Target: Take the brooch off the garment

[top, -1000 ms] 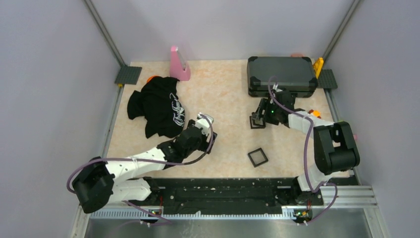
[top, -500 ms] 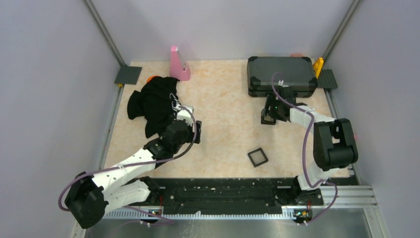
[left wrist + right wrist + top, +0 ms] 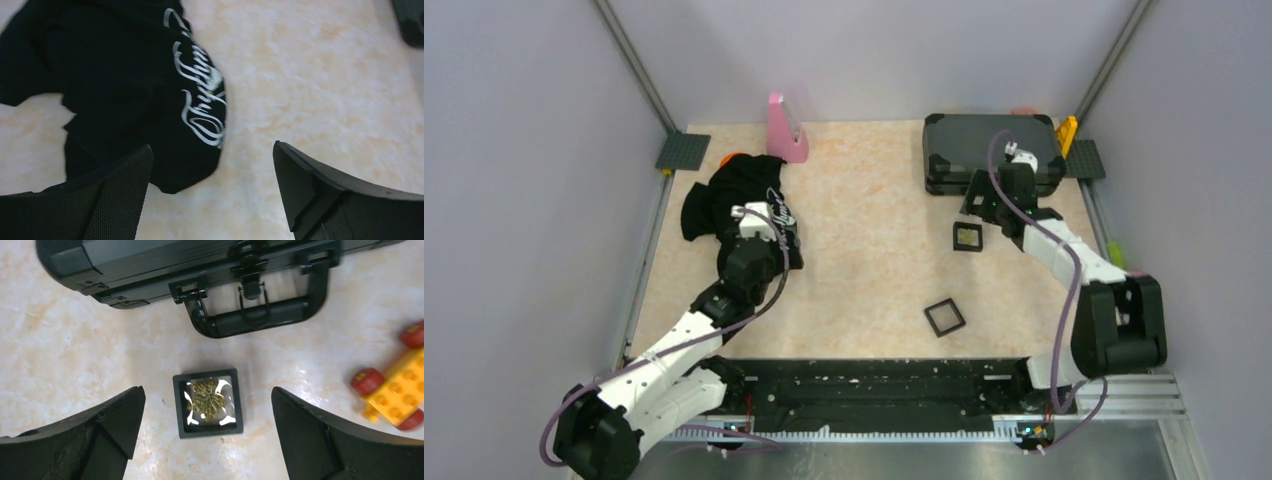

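Observation:
The black T-shirt [image 3: 739, 205] with white script lies crumpled at the back left; it also shows in the left wrist view [image 3: 115, 85]. My left gripper [image 3: 776, 232] is open and empty at the shirt's near right edge [image 3: 212, 150], its left finger over the cloth. Some gold-green bits lie inside a small black square frame [image 3: 179, 405] flat on the table [image 3: 967, 236]. My right gripper [image 3: 984, 200] hovers open above that frame [image 3: 207, 392]. The small whitish brooch shows on the shirt, by the script.
A dark grey hard case [image 3: 992, 150] stands at the back right, its handle facing the frame [image 3: 255, 320]. A second black square frame [image 3: 944, 317] lies nearer the front. A pink object [image 3: 784, 128] stands at the back. A yellow toy with red wheels [image 3: 395, 385] lies right of the frame.
My left arm swung left to the shirt's edge. My right gripper, which held the frame flat on the table, let it go and drew back toward the case.

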`<state>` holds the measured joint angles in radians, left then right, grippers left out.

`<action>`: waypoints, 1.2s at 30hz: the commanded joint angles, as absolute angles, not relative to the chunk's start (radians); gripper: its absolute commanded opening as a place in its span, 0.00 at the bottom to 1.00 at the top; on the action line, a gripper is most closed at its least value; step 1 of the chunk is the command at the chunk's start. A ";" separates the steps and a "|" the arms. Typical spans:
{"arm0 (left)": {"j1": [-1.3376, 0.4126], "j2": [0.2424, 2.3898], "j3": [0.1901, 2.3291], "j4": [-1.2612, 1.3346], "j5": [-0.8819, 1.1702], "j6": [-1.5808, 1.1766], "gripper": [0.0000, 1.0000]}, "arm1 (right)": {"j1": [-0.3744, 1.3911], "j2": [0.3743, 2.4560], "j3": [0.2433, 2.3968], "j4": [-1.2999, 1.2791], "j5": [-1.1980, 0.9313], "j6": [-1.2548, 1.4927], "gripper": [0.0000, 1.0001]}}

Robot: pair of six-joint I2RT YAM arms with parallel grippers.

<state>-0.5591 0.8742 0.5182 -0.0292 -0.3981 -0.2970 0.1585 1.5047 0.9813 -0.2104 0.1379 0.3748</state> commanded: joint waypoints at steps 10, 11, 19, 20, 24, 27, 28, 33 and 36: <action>-0.307 0.903 0.223 0.690 -0.757 -0.102 0.93 | 0.148 0.971 0.299 0.599 0.312 0.071 0.97; -0.283 0.928 0.207 0.734 -0.736 -0.088 0.93 | 0.149 0.974 0.272 0.638 0.307 0.057 0.97; -0.165 1.130 0.116 1.030 -0.549 -0.095 0.89 | 0.149 1.176 0.195 0.925 0.232 -0.009 0.96; -0.163 1.131 0.113 1.040 -0.541 -0.085 0.89 | 0.143 1.214 0.194 0.961 0.217 -0.030 0.96; -0.134 1.202 0.166 1.047 -0.533 -0.052 0.87 | 0.114 1.346 0.219 1.059 0.151 -0.081 0.92; -0.114 1.226 0.206 0.994 -0.497 -0.056 0.87 | 0.030 1.423 0.194 1.160 0.098 0.005 0.86; -0.098 1.225 0.210 0.979 -0.482 -0.068 0.87 | 0.009 1.451 0.176 1.222 0.100 0.040 0.86; -0.049 1.228 0.214 0.976 -0.447 -0.066 0.85 | 0.005 1.452 0.183 1.211 0.019 0.019 0.83; -0.032 1.242 0.232 0.957 -0.376 -0.038 0.80 | 0.005 1.454 0.184 1.214 0.006 0.008 0.87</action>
<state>-0.0540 1.2266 0.1894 0.9337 -0.4690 -0.0711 0.0101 1.4506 0.1764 1.1187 0.0795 0.0113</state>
